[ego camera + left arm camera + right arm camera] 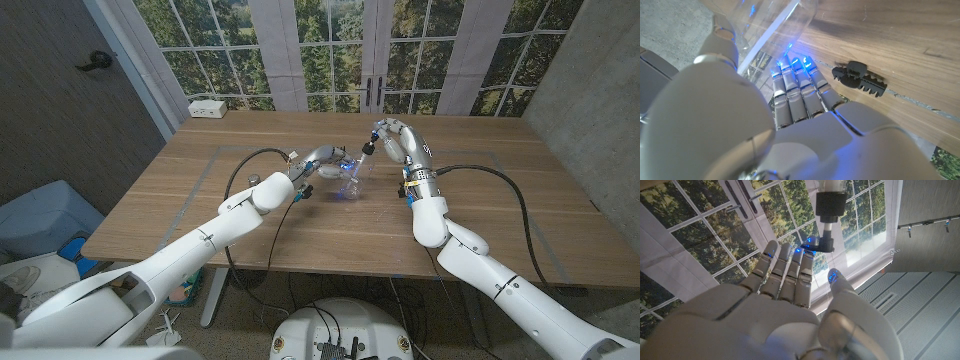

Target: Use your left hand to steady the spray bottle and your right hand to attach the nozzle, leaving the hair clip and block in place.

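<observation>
- Left arm comes in from the bottom-left of the head view; white left hand (318,161) sits at mid-table, fingers wrapped around the clear plastic spray bottle (349,183).
- Left wrist view: fingers (792,90) lie side by side against the bottle's transparent wall (775,20), blue fingertip lights on. Grip looks closed on the bottle body.
- Bottle is held tilted above the wooden table (470,150) near its centre, between the two hands.
- Black toothed plastic hair clip (860,78) lies on the tabletop just beside the left fingertips, apart from them.
- Black nozzle with black collar and thin tube (366,148) is up above the bottle, held at the right fingertips.
- Right wrist view: nozzle (829,210) sits over the fingers (790,275), which are extended and close together; thumb is off to the side. Exact contact points on the nozzle — cannot tell.
- White right hand (392,140) is raised off the table right of the bottle, arm entering from the bottom-right.
</observation>
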Controlling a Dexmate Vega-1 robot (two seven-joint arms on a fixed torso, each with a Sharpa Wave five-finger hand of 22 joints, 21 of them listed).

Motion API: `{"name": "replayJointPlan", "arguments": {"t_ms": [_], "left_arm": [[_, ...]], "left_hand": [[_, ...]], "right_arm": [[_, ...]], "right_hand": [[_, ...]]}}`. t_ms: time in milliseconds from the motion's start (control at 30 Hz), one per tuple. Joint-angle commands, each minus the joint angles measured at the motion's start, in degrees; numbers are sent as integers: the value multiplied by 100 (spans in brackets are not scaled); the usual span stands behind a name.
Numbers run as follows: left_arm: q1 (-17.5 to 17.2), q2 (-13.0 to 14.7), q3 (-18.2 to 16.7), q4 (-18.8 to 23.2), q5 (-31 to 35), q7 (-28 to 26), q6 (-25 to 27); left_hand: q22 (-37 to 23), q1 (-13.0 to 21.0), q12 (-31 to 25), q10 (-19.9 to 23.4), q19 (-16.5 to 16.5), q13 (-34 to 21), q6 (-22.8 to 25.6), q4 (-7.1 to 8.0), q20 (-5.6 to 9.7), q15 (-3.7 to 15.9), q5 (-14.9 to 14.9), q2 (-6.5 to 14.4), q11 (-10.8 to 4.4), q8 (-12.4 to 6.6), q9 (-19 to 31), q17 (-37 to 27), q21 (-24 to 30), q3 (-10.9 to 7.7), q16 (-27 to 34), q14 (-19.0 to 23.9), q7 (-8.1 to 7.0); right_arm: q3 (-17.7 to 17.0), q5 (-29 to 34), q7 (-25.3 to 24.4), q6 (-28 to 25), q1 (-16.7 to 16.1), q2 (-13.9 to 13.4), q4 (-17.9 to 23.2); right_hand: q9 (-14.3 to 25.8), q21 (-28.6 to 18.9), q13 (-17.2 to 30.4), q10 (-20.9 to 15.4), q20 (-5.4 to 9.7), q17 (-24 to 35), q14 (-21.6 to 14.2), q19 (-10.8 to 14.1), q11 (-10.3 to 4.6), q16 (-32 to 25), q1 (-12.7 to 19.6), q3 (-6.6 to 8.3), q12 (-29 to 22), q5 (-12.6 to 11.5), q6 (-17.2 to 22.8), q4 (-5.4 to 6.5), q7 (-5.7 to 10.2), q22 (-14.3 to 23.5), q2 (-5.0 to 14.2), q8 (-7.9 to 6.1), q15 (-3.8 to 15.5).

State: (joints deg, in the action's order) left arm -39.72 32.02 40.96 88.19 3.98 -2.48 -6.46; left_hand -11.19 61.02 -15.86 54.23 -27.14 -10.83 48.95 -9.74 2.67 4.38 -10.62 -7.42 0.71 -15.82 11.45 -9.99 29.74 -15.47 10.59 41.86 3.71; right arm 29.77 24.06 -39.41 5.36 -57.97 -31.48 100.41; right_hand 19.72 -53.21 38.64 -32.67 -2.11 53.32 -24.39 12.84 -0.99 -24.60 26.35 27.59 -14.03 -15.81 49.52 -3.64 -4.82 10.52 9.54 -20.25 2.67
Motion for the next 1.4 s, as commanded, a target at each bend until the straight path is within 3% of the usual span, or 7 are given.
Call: {"name": "replayJointPlan", "arguments": {"t_ms": [33,467,933,1067,1167,1333,1400], "left_arm": [[-113,-90,-92,-101,29,-330,-179],[-187,-202,-128,-91,60,-574,-65],[-99,-140,-43,15,101,-400,123],[-106,-92,-45,115,115,-365,204],[-124,-75,-57,162,103,-361,263],[-97,-69,-31,177,115,-321,327],[-78,-76,-17,162,108,-293,321]], "left_hand": [[-16,1386,-64,1193,32,-218,1295,0,153,930,-28,1392,-994,-76,273,-36,32,-30,33,8,-600],[-11,1404,-108,1243,-14,-264,1328,-7,178,934,-37,1375,-964,-81,286,-58,77,-4,101,188,-562],[-10,1405,-128,1203,11,-330,1291,1,151,918,-59,1392,-932,-72,327,-30,96,-22,48,175,-531],[-9,1409,-123,1194,16,-329,1295,0,149,923,-62,1394,-933,-71,329,-28,100,-25,43,176,-540],[-9,1413,-122,1192,24,-331,1291,-4,149,926,-63,1389,-923,-67,329,-27,101,-25,38,173,-531],[-8,1419,-123,1195,29,-333,1294,-6,140,925,-66,1387,-914,-63,329,-25,107,-27,30,166,-530],[-8,1419,-124,1199,33,-332,1294,-5,138,922,-66,1387,-912,-62,329,-24,107,-28,28,164,-528]], "right_arm": [[-34,15,-289,-54,-72,-4,-20],[-33,189,-787,261,-120,-18,-179],[17,233,-390,655,-57,-291,-192],[-35,270,-944,647,-79,38,-416],[-49,416,-1557,938,-37,218,-689],[-11,861,-2380,1185,83,368,-999],[-263,1143,-2458,1469,21,632,-1160]], "right_hand": [[39,-51,25,-81,1,9,-94,88,13,-55,-64,-38,-51,24,97,-9,-72,16,10,-75,92],[151,-75,5,-370,-44,6,-336,107,26,-148,-130,3,-128,27,509,-74,-182,17,5,-298,97],[261,-73,8,-465,76,-16,-339,50,-65,-103,-109,201,-137,-18,667,-124,-73,17,103,-436,276],[284,-85,4,-467,37,-39,-356,64,-52,-90,-133,210,-129,-16,671,-131,-84,17,56,-453,218],[374,-108,-7,-595,-6,-37,-513,83,-13,-157,-174,212,-153,-10,931,-155,-192,21,21,-628,187],[472,-158,10,-754,-45,-91,-677,185,-18,-182,-64,326,-203,-61,949,-313,-193,21,-17,-723,163],[499,-169,16,-775,-48,-85,-712,206,-23,-198,-45,343,-210,-74,908,-350,-184,21,-35,-731,171]]}}
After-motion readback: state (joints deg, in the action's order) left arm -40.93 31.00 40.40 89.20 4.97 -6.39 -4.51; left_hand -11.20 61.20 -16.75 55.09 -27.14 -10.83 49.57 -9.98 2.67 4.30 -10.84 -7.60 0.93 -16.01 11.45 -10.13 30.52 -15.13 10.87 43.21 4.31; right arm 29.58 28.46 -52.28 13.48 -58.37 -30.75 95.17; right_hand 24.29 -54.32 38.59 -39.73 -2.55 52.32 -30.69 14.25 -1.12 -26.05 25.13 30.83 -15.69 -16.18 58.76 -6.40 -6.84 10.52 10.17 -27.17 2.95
